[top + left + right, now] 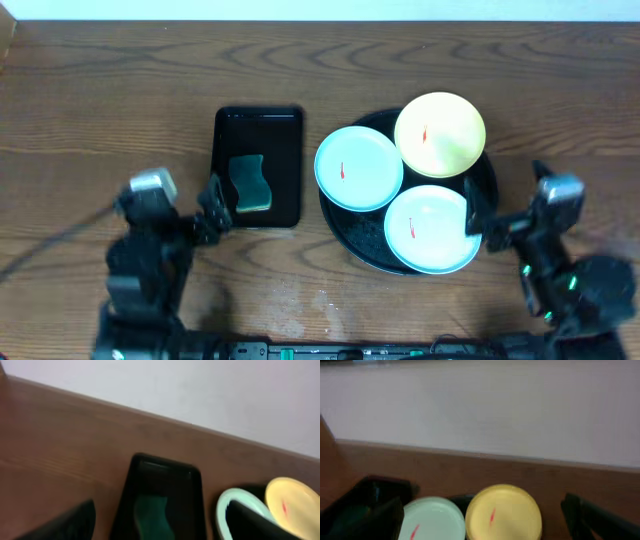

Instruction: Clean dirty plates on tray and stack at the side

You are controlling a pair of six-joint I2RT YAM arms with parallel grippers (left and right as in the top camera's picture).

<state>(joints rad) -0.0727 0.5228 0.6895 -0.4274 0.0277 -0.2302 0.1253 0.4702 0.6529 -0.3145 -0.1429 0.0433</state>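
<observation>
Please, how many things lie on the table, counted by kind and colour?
Pale blue round plastic plates: 2
Pale yellow round plastic plate: 1
Large round glossy black tray: 1
Small rectangular black tray: 1
Green sponge: 1
Total: 6

I record a grey wrist block (152,185) on each black arm. Left gripper (215,203) and right gripper (474,212) are black-fingered. A black cable (50,245) leaves the left arm (140,268); green marks (572,284) show on the right arm (600,290).
</observation>
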